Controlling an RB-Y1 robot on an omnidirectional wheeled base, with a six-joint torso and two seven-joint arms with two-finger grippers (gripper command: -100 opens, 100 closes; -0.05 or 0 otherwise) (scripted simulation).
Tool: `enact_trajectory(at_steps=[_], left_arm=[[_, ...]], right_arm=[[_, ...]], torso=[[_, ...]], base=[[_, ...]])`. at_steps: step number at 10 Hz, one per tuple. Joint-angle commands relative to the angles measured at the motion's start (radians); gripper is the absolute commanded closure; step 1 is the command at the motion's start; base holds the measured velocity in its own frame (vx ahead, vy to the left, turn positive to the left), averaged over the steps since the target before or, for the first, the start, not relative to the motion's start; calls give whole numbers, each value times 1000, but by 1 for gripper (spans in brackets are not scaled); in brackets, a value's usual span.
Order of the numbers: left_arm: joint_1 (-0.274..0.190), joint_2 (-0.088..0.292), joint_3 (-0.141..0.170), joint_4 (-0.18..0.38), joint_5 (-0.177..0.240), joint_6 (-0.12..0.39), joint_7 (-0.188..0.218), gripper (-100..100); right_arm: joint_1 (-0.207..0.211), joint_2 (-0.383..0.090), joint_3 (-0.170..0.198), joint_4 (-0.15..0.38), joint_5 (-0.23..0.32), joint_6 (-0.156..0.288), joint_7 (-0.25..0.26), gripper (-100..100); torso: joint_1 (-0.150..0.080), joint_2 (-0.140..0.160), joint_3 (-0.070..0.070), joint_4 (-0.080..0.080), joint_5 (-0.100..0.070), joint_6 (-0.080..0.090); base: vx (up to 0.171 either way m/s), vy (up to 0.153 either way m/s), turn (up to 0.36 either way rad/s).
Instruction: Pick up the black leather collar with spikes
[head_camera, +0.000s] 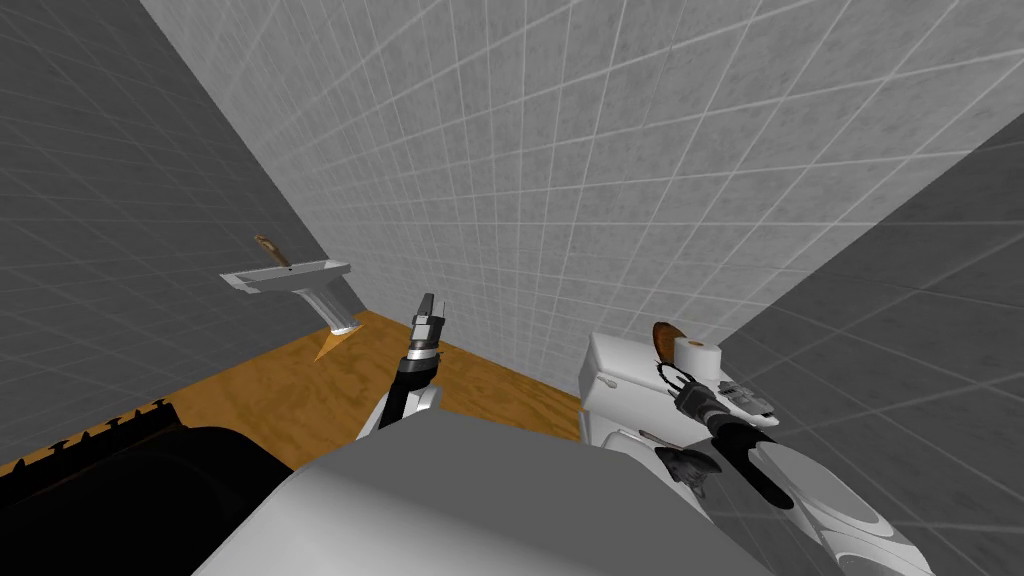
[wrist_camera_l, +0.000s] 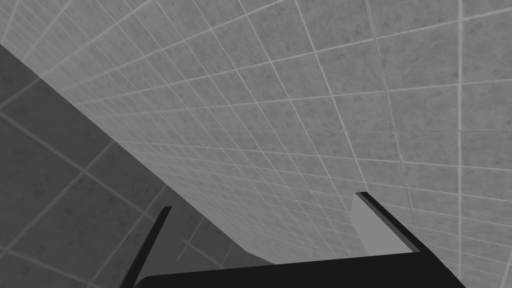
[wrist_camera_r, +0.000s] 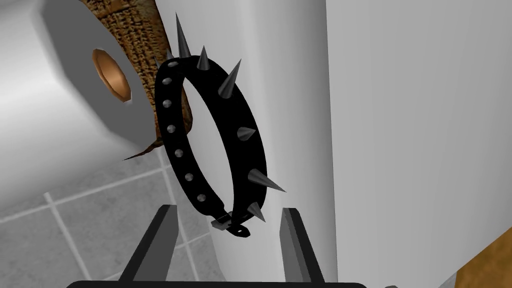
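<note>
Right gripper (wrist_camera_r: 229, 209): reaches over the white toilet tank (head_camera: 612, 372) on the right. Its fingers are parted and stand either side of the collar's buckle end without touching it, so nothing is gripped yet.
Collar (wrist_camera_r: 235, 120): a black studded band with long spikes, forming a loop at the tank's top. The buckle end points into the gripper, probably the best place to grip because few spikes stand there.
Toilet paper roll (wrist_camera_r: 65, 100): just beyond the collar, with a brown rough-textured thing (wrist_camera_r: 132, 35) behind it. Both crowd the far side, which would explain the approach from the near end.
Left gripper (head_camera: 428, 318): raised over the wooden floor (head_camera: 290, 392) with fingers wide, idle and well apart from the work.
Step in hand: closing on the band looks next, though a spike could push a blade aside.
</note>
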Motion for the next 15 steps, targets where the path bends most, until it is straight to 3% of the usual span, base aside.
enact_trajectory(at_steps=[1,4,5,6,15], left_arm=[[0,0,0,0,0,0,0,0],[0,0,0,0,0,0,0,0],[0,0,0,0,0,0,0,0],[0,0,0,0,0,0,0,0],[0,0,0,0,0,0,0,0]], right_arm=[[0,0,0,0,0,0,0,100],[1,2,1,1,0,-1,-1,100],[1,2,1,1,0,-1,-1,0],[14,-2,9,-30,5,-2,-12,100],[116,23,35,-239,-10,-104,44,100]], torso=[[0,0,0,0,0,0],[1,-1,0,1,2,0],[1,-1,0,1,2,0],[1,-1,0,1,2,0],[2,-8,-4,-1,2,-1]], base=[[-6,5,-4],[0,0,0],[0,0,0],[53,-2,-174],[120,10,-251]])
